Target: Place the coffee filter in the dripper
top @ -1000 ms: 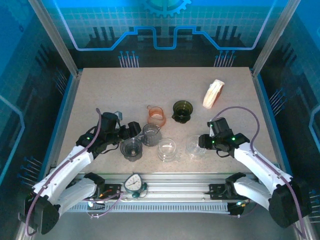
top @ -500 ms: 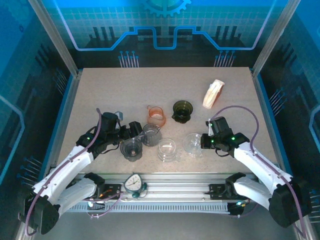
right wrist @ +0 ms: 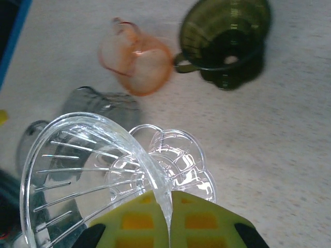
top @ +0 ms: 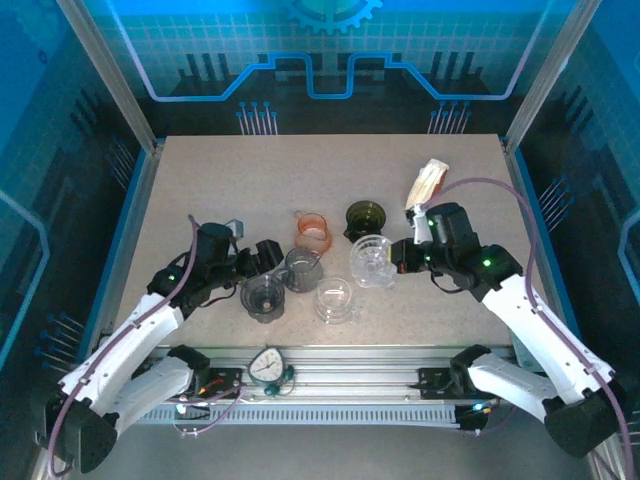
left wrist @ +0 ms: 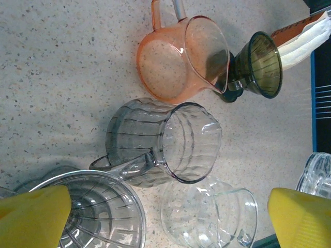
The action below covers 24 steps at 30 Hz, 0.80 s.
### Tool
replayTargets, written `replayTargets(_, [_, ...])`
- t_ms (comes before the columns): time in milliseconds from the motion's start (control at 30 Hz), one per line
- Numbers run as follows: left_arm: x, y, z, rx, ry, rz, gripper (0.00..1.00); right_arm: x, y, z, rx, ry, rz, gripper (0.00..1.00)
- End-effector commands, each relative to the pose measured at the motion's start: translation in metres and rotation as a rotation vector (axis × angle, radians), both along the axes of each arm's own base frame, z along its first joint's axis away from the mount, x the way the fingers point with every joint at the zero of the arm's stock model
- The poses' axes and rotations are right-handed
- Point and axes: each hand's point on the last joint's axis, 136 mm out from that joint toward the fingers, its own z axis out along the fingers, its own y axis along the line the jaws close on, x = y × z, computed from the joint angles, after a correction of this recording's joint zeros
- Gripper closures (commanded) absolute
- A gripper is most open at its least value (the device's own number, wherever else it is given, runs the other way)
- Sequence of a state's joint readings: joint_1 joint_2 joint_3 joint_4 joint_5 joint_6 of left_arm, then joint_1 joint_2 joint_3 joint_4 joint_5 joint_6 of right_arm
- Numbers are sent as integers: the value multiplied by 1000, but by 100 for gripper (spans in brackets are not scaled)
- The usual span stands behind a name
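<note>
As its arm bends inward over the desk (top: 200, 170), the right gripper (right wrist: 168, 225) has its jaws closed on the rim of the clear dripper (right wrist: 88, 170), which tilts steeply with its ribs showing. The left gripper (top: 268, 262) is stretched forward with jaws wide open. Its 2 yellow pads (left wrist: 33, 217) are cut off at the wrist view's lower corners, and 1 pad hides part of a grey dripper (left wrist: 103, 212). The clear dripper is held clear of the desk. The coffee filter (top: 427, 187), a pale folded stack, lies at the far right of the desk, beyond the right wrist and apart from the clear dripper.
</note>
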<state>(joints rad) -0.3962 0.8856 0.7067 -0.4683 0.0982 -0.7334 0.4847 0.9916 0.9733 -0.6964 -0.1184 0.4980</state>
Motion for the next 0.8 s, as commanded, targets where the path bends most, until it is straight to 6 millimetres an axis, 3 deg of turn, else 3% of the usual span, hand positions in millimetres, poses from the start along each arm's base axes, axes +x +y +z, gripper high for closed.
replayTargets(0, [-2, 4, 18, 17, -45, 7, 1, -14, 35, 10, 72, 61, 112, 100])
replayTargets(133, [-5, 7, 20, 24, -55, 12, 1, -19, 69, 9, 113, 102, 185, 100])
replayTargets(300, [-7, 8, 17, 26, -47, 11, 1, -20, 89, -3, 79, 126, 228, 100])
replayTargets(767, [-8, 8, 15, 27, -52, 7, 1, -16, 93, -27, 25, 142, 222, 100])
